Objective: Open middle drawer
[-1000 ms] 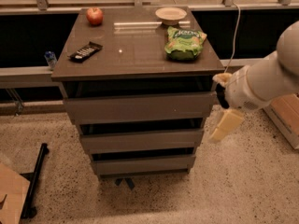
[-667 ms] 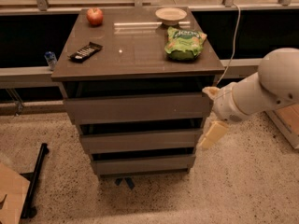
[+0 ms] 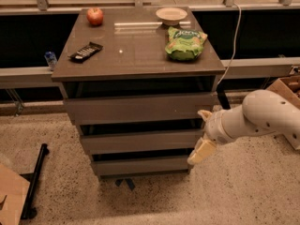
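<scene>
My gripper [image 3: 198,136], jaws spread and empty, stands at the right end of the middle drawer [image 3: 140,141] (shut, between two like fronts). I judge it is placed there to catch the handleless front's edge.

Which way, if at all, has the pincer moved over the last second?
Yes. The pincer has shifted left and down, now at the right end of the middle drawer front.
</scene>
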### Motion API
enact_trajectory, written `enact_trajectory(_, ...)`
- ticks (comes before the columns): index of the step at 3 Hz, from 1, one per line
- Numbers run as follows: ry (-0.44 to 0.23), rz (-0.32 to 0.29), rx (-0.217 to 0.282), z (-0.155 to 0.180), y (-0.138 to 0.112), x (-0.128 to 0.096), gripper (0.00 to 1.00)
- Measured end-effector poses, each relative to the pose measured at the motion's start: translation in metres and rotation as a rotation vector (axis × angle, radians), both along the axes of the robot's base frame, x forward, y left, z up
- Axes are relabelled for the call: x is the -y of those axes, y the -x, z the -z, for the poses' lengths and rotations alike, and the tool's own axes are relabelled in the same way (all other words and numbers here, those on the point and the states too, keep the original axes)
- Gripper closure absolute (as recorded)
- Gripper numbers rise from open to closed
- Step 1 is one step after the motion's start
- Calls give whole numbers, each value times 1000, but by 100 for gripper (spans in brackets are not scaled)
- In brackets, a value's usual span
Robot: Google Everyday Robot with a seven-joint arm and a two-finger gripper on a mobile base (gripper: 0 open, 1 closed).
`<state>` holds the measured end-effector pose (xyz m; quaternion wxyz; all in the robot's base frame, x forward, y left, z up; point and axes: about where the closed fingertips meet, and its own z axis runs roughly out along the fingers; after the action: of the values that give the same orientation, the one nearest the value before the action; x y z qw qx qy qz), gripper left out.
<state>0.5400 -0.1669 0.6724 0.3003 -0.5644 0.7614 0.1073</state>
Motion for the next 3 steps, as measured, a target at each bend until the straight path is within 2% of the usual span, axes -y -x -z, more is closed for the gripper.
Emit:
enact_trajectory(2, 12, -10, -21, 8, 2, -5, 0)
enact_trajectory(3, 5, 6, -33, 34, -2, -11, 0)
